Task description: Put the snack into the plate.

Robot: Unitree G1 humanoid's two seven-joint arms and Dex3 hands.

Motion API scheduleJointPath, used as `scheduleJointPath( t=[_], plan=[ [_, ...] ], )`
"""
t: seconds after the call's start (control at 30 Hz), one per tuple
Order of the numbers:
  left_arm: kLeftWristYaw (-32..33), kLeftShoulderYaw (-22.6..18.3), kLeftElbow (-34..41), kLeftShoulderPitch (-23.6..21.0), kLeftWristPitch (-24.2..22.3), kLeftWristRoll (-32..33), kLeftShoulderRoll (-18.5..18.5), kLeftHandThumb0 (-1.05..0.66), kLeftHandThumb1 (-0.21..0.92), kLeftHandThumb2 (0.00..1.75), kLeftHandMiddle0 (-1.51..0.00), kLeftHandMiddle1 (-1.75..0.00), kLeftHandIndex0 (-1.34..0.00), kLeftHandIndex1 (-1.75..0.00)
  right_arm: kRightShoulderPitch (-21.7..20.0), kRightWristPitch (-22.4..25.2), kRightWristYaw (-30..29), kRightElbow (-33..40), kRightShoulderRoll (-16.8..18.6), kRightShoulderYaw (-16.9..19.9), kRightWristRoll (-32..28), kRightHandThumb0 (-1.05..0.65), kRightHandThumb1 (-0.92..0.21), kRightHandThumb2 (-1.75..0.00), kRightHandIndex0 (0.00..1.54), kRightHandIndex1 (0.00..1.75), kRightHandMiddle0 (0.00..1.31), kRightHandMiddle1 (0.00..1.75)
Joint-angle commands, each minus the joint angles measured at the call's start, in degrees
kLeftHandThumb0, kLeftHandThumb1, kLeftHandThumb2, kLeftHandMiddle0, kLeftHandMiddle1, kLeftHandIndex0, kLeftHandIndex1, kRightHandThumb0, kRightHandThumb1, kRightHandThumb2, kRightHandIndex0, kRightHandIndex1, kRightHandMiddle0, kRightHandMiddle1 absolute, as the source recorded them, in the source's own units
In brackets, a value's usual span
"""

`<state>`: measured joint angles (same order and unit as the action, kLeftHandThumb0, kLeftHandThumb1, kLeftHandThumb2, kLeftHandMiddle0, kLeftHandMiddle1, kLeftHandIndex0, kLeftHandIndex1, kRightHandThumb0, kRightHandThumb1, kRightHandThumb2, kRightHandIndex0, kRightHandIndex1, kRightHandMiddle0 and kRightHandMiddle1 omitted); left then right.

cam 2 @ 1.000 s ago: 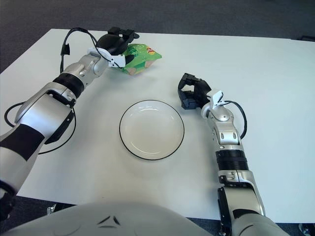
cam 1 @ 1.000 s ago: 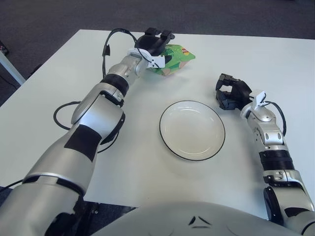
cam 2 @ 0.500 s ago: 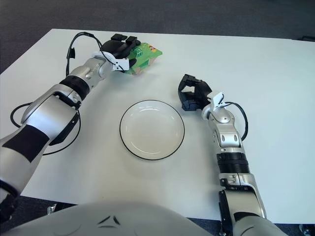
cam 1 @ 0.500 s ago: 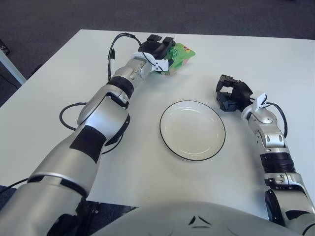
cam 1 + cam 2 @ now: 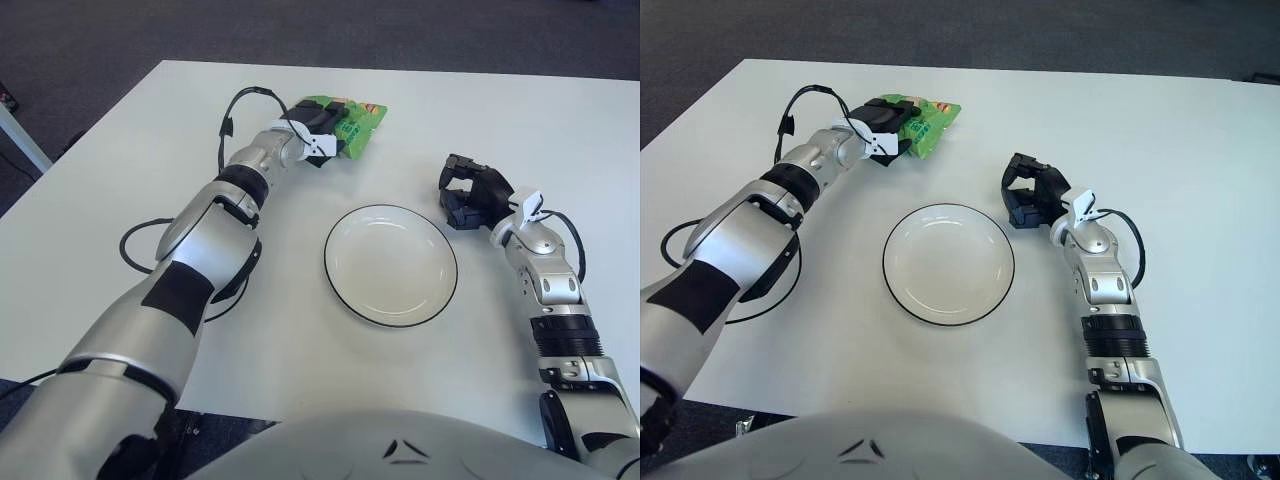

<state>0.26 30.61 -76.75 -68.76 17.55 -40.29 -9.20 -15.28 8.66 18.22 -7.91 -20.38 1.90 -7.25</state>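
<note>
The left hand (image 5: 318,128), now rolled over and grasping the green snack bag (image 5: 355,124), holds it beyond the plate (image 5: 391,264), ready to carry.

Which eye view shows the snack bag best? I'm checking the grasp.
The left eye view: the green snack bag shows above the left hand gripping it. The right eye view shows the same bag, no more exposed.
</note>
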Motion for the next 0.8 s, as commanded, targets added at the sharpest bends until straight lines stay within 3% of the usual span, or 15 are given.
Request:
scheduleJointPath(
  t=[0.0,0.23,0.57,0.77],
  plan=[
    [-1.90,-0.22,-1.05,1.92,-1.34,0.31,-1.26,-0.95,0.92,1.30,-0.15,-0.40,0.00,-0.39,2.88,2.68,1.47,-3.12,-0.29,-1.79,1.76,-0.47,-0.36,-1.26,1.29,1.75,0.58,1.75],
    [-2.79,1.00,-0.68,3.76,1.40,-0.48,-4.05,-0.96,0.92,1.28,-0.20,-0.42,0.00,-0.32,2.46,2.76,1.43,-3.45,-0.71,-1.99,1.98,-0.47,-0.36,-1.27,1.29,1.75,0.58,1.75],
    [-8.11,0.14,9.06,10.30,22.03,3.18,-15.44,-0.94,0.92,1.30,-0.28,-0.47,0.00,-0.54,2.28,3.18,1.19,-3.30,-0.99,-2.22,2.09,-0.47,-0.36,-1.27,1.29,1.75,0.58,1.75],
    [-11.40,-1.12,14.49,14.04,30.18,5.89,-20.85,-0.89,0.92,1.29,-0.26,-0.46,0.00,-0.55,2.14,3.49,0.66,-3.28,-1.10,-2.34,2.50,-0.47,-0.36,-1.26,1.29,1.75,0.58,1.75]
  ],
)
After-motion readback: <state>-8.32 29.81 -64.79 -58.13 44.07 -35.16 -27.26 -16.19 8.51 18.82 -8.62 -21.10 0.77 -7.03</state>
